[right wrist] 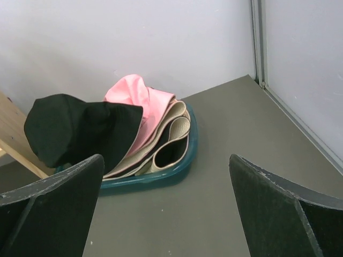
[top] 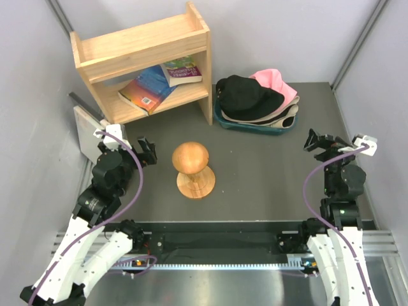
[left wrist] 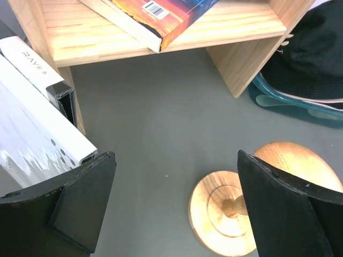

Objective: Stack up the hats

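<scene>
Pink, black and tan hats (top: 258, 99) lie heaped in a teal tub (right wrist: 161, 174) at the far right of the grey surface (top: 268, 182), just beside the end of a wooden shelf (top: 143, 44) that holds two books (top: 150, 88). We see the black hat (top: 245, 95) draped on top toward the left, the pink hat (top: 277, 81) behind it, and the tan hats (top: 280, 116) folded on edge beneath, their brims curled against the tub wall, which keeps the floppy cloth gathered.

A wooden mushroom-shaped stand (top: 191, 162) sits upright and bare at mid-surface, well apart from the tub. We judge it to be the form on which the hats are to be stacked.

Both arms sit at the near side. The left claw (left wrist: 176, 176) hovers released near the stand, jaws wide, holding nothing. The right claw (right wrist: 166, 166), likewise spread and empty, faces the tub from the near right, well placed for a first pick.

No hat is out of the tub yet. We think the black one on top is the natural first grasp, though soft cloth may drag its neighbours along.
</scene>
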`<action>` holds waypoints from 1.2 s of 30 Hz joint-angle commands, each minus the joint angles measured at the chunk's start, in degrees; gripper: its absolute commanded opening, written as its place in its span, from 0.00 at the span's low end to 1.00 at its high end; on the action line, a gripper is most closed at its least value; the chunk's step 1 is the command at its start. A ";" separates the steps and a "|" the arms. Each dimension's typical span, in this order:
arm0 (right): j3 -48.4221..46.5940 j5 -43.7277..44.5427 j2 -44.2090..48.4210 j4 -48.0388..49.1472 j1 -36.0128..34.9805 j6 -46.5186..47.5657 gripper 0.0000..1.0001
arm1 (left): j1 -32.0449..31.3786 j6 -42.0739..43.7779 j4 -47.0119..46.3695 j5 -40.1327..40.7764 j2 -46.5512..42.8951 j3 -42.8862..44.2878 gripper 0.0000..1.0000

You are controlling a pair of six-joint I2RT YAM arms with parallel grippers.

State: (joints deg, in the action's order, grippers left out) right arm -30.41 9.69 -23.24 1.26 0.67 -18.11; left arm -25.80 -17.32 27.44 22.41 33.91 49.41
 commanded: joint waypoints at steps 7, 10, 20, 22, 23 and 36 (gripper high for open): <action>-11.24 -5.98 -10.23 2.61 0.39 4.84 1.00 | -0.04 -2.28 -6.61 -3.60 -3.14 -2.29 0.99; -15.10 -10.99 -15.32 3.75 0.30 4.14 1.00 | 0.05 -1.23 -7.67 -4.75 -2.54 -3.88 0.99; -36.27 5.05 -42.28 -6.86 -19.19 12.12 1.00 | 0.05 -0.08 -4.67 -8.61 2.65 -3.35 0.99; -41.55 6.47 -46.08 -8.28 -21.49 12.75 1.00 | 0.14 -0.17 -4.77 -8.79 2.91 -3.79 0.99; -43.05 6.30 -49.23 -8.64 -21.67 12.57 1.00 | 0.14 -0.17 -4.59 -8.62 3.09 -3.79 0.99; -59.14 7.00 -70.17 -9.34 -25.36 21.18 0.99 | 0.14 0.80 -3.18 -6.07 2.91 -3.79 0.99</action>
State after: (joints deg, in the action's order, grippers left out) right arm -85.03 14.11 -90.43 -8.49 -23.59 -1.76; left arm -25.80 -17.80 24.86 15.40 37.26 45.47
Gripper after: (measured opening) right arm 0.996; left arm 0.991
